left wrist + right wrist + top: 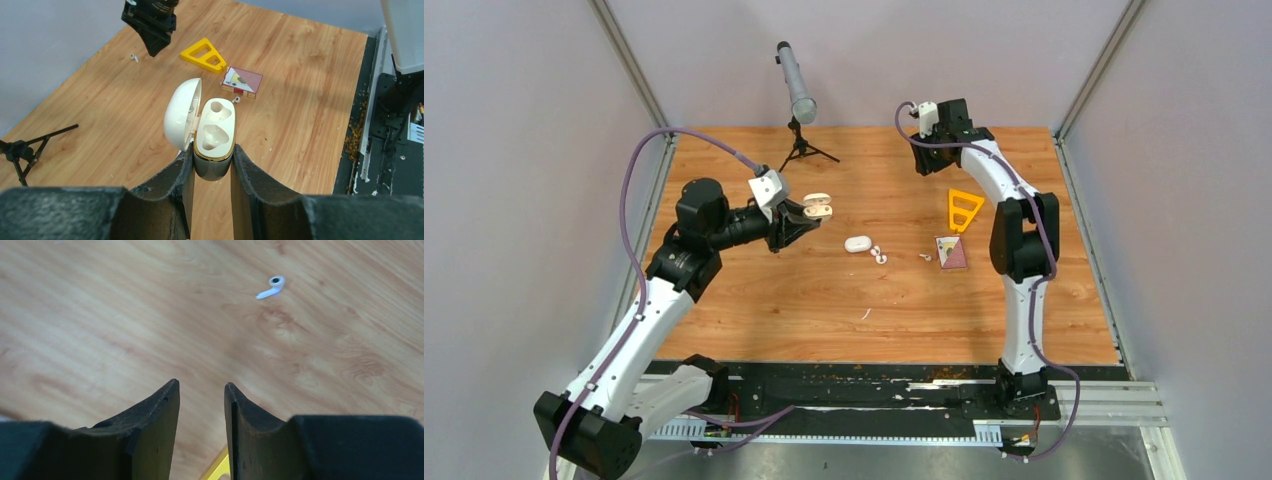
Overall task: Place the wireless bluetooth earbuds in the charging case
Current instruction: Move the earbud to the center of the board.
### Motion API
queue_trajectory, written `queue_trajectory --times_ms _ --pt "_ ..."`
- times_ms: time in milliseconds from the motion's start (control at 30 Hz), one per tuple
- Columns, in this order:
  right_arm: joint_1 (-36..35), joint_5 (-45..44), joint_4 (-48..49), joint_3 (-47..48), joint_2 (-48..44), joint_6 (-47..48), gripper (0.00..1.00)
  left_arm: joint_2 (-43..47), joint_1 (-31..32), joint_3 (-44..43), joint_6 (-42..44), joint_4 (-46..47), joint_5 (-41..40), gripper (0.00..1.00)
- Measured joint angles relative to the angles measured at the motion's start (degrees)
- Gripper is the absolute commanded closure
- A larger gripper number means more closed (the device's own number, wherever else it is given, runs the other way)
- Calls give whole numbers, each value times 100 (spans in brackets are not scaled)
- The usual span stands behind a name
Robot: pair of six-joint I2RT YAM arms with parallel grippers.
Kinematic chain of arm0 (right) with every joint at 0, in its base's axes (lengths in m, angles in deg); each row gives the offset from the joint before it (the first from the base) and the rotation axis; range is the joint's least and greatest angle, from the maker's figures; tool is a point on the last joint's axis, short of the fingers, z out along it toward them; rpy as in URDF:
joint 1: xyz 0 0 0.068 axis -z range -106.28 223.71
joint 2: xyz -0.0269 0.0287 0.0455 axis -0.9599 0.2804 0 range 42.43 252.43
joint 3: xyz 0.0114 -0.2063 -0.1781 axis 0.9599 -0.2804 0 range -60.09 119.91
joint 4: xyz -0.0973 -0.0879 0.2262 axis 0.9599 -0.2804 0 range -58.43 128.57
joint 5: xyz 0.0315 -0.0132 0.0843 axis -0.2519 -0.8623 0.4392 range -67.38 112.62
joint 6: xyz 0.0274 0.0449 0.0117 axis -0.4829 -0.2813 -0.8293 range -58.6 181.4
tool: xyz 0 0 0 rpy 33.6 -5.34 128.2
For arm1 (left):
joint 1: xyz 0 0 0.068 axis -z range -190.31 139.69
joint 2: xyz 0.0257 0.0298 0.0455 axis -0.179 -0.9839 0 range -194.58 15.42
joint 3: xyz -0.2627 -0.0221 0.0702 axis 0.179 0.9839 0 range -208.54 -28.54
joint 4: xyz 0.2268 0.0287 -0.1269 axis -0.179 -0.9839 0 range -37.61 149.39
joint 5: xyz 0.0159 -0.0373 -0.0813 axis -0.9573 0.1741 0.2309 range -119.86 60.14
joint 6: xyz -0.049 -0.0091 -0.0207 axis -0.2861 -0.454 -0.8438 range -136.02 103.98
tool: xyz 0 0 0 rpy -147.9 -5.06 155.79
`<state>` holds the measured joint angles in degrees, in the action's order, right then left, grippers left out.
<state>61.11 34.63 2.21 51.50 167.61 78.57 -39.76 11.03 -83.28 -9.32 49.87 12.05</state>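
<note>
My left gripper [809, 215] [212, 150] is shut on the lower body of a white charging case [818, 207] [216, 130] with a gold rim, held above the table. The lid is swung open to the back and both sockets are empty. My right gripper [929, 163] [152, 47] [200, 385] hangs open over the far table with nothing between its fingers. One of the wireless bluetooth earbuds [272, 286] [133, 57] lies just beyond it. Two more earbuds [879, 255] lie beside a second, closed white case [858, 244], and another earbud [924, 257] [236, 99] lies next to the card box.
A yellow triangular piece [964, 210] [204, 54] and a small red card box [951, 252] [242, 81] lie right of centre. A grey cylinder on a black tripod [799, 95] [25, 150] stands at the back. Grey walls enclose the wooden table [824, 310].
</note>
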Motion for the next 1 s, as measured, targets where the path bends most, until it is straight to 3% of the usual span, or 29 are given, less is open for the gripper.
queue_trajectory --times_ms 400,700,1000 --pt "92 -597 603 1945 2039 -55 56 -219 0 -83 356 -619 -46 100" --pt "105 -728 1038 2505 2562 -107 57 -501 0 -267 415 -763 -138 100" --pt "107 -1023 1095 2863 2953 -127 65 -560 0 -422 417 -787 -227 100"
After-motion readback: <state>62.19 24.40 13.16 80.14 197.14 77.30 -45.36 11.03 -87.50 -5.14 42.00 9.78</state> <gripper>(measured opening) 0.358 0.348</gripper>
